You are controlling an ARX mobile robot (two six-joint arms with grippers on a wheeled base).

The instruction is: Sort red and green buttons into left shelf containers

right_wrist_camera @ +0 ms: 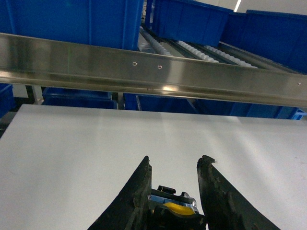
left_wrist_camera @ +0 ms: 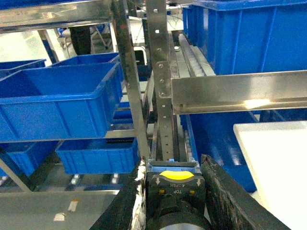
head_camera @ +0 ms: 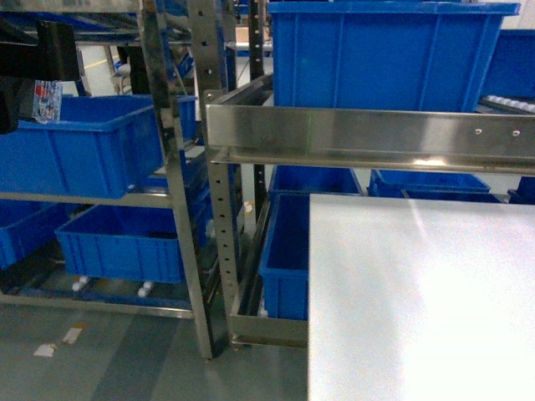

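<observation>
My left gripper (left_wrist_camera: 174,160) is shut on a button (left_wrist_camera: 175,184), a black block with a yellow tab and a dark round body. Its cap colour is hidden. It hangs in front of the steel shelf post, right of the left shelf containers: a big blue tote (left_wrist_camera: 53,100) with a lower one (left_wrist_camera: 96,155) under it. The same totes (head_camera: 84,146) fill the left of the head view. My right gripper (right_wrist_camera: 176,159) is shut on another button (right_wrist_camera: 175,205), black, blue and yellow with its cap hidden, over the white table (right_wrist_camera: 72,153).
A steel rail (head_camera: 368,134) crosses in front of the right rack, with a large blue tote (head_camera: 384,50) above it and more below. The white table (head_camera: 418,301) fills the lower right. A black shape (head_camera: 33,46) sits at the top left edge.
</observation>
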